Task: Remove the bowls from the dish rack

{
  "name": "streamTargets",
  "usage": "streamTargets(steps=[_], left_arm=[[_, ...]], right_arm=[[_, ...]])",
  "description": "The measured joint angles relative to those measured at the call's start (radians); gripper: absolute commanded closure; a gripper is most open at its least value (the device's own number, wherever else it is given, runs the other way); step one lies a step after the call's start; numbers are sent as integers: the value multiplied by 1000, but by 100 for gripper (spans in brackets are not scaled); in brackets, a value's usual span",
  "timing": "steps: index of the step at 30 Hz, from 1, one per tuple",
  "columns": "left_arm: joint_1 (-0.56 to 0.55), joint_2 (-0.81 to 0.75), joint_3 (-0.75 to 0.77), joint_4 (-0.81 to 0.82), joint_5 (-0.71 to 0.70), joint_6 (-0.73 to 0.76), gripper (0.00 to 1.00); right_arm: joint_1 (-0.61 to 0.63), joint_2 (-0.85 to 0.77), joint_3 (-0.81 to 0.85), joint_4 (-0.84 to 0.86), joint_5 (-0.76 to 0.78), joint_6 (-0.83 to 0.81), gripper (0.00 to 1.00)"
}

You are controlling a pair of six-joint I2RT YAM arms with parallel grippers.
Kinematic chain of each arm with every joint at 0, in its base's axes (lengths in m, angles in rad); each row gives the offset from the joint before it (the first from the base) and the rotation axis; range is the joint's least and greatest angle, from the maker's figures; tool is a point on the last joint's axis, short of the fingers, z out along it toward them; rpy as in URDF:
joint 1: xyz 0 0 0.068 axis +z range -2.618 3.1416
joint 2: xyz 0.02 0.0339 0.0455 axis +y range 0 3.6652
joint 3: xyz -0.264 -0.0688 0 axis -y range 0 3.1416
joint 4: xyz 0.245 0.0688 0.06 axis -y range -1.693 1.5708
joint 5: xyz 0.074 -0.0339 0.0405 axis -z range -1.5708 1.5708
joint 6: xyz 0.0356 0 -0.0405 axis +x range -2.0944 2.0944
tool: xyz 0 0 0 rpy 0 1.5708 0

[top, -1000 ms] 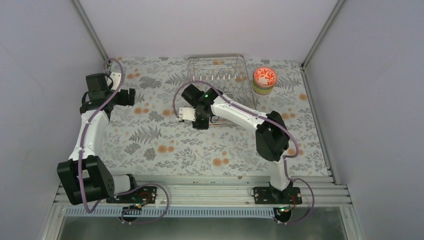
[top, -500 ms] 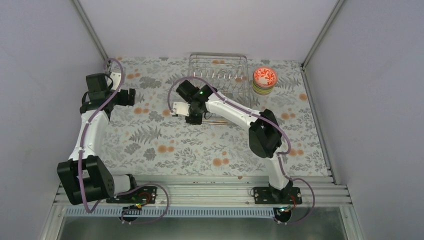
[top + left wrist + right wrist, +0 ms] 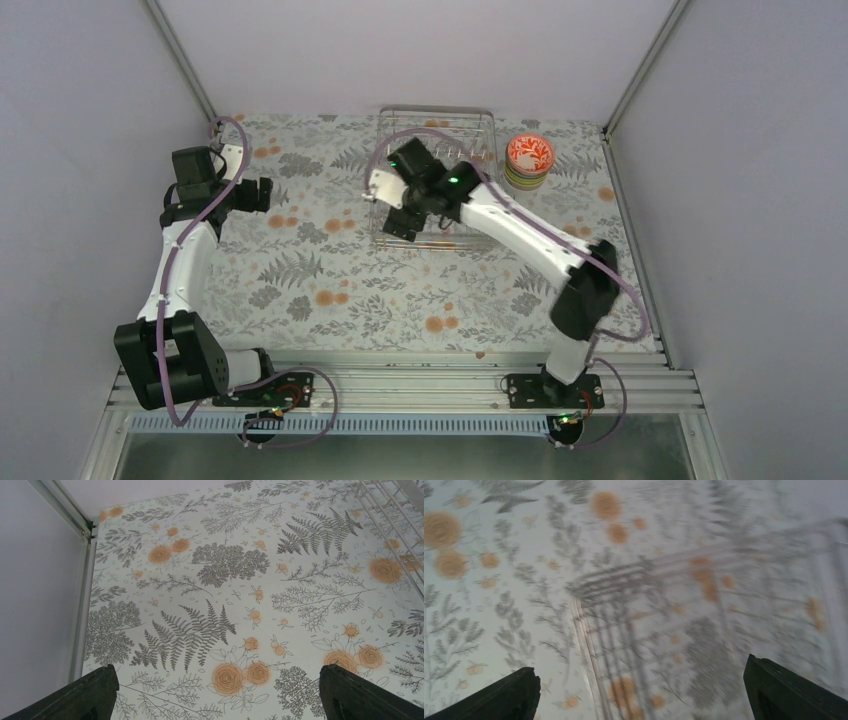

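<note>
The silver wire dish rack [image 3: 470, 135] stands at the back middle of the table, and no bowl shows inside it. The bowls [image 3: 529, 160] sit stacked on the table just right of the rack, the white one with orange-red pattern on top and a yellow-green rim below it. My right gripper [image 3: 402, 222] hovers over the rack's near left corner, open with nothing between its fingers. In the blurred right wrist view the rack's corner bars [image 3: 624, 625] lie under that open gripper [image 3: 639, 695]. My left gripper [image 3: 262, 193] is open, far left of the rack.
The left wrist view shows the left gripper [image 3: 220, 695] over bare flowered tablecloth [image 3: 215, 580], with the rack's edge [image 3: 390, 510] at the top right. A metal frame post [image 3: 82, 580] and the enclosure wall [image 3: 80, 150] bound the left side.
My right gripper has gone from shut to open, and its wrist has moved up and slightly back while the elbow swung right. The rack shifted slightly. The left arm is still.
</note>
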Motion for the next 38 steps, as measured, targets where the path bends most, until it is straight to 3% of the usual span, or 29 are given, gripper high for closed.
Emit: streamTargets(steps=[5, 8, 12, 21, 27, 38], left_arm=[[0, -4, 0, 4, 4, 2, 0], [0, -8, 0, 6, 13, 3, 0], [0, -8, 0, 14, 27, 6, 0], [0, -13, 0, 19, 32, 6, 0], [0, -16, 0, 26, 32, 6, 0], [0, -31, -12, 31, 32, 5, 0]], right_arm=[[-101, -358, -283, 216, 87, 62, 0], [-309, -589, -413, 341, 66, 102, 0], [-502, -723, -518, 437, 30, 153, 0], [-755, -749, -839, 570, -52, 250, 0], [-930, -749, -862, 640, -36, 294, 0], [-935, -772, -911, 703, -42, 297, 0]])
